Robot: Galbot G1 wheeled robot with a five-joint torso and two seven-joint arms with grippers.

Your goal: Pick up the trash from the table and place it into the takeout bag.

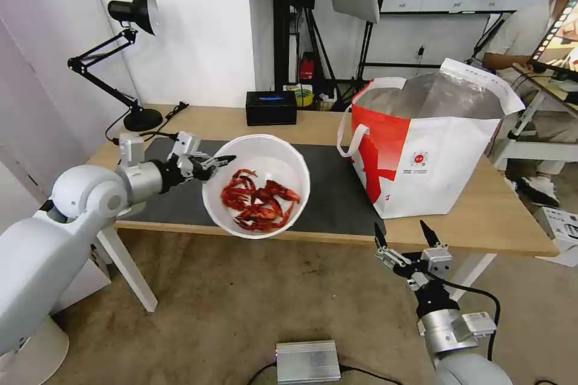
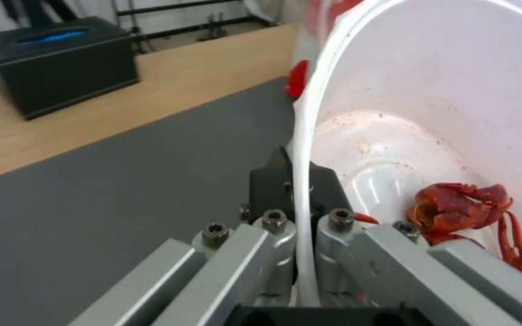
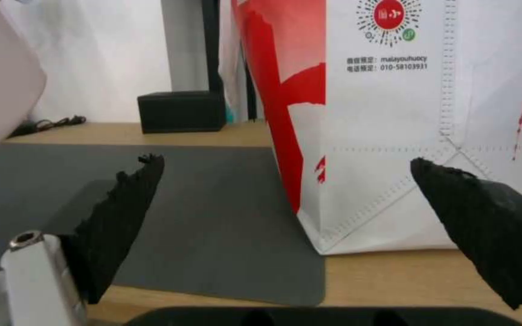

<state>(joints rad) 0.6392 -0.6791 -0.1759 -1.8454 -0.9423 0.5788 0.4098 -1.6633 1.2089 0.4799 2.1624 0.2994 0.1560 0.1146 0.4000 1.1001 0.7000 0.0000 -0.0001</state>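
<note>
The left gripper pinches the rim of the white bowl at its nine o'clock edge, one finger inside and one outside. The bowl hangs tilted above the dark mat, red shells pooled low. The takeout bag stands open at three o'clock. The carry probably wants the bowl levelled before crossing the bag's rim. The right gripper waits spread wide by the table edge.
</note>
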